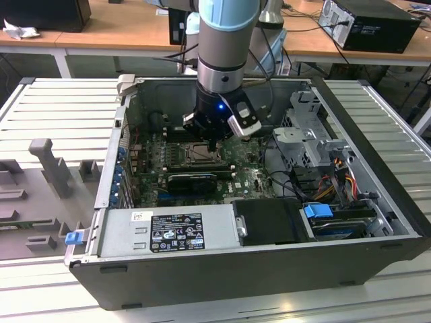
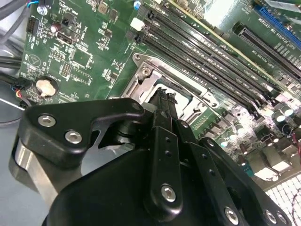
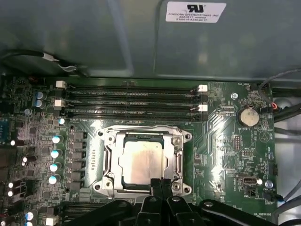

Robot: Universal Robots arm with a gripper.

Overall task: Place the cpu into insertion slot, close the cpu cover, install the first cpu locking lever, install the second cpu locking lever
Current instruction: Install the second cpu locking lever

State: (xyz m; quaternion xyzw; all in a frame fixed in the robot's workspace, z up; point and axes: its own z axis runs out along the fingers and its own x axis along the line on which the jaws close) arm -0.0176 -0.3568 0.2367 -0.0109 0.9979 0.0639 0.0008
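The gripper (image 1: 213,143) hangs low inside the open computer case (image 1: 377,128), directly above the socket area of the green motherboard (image 3: 225,141); in both wrist views its two fingers (image 3: 160,186) stand pressed together with nothing between them, and their tips are at the edge of the socket frame.

The cpu (image 3: 141,161) already lies flat in the insertion slot (image 3: 114,178), its pale metallic face turned up; the cpu cover (image 3: 178,157) seems to be folded down around it, because the silver frame borders the chip on all sides, but I cannot tell if it sits fully flat. The locking levers are too thin to make out with certainty, so I cannot say whether any of them is hooked.

My judgement is that the work stands at the cover or lever part. The risks come from the tight place: the fingertips are very near the chip, so a small sideways error can scratch its face or press on the cover unevenly; the memory slots (image 3: 131,101) lie just beside the socket, and a slipping lever can spring back and strike the board.
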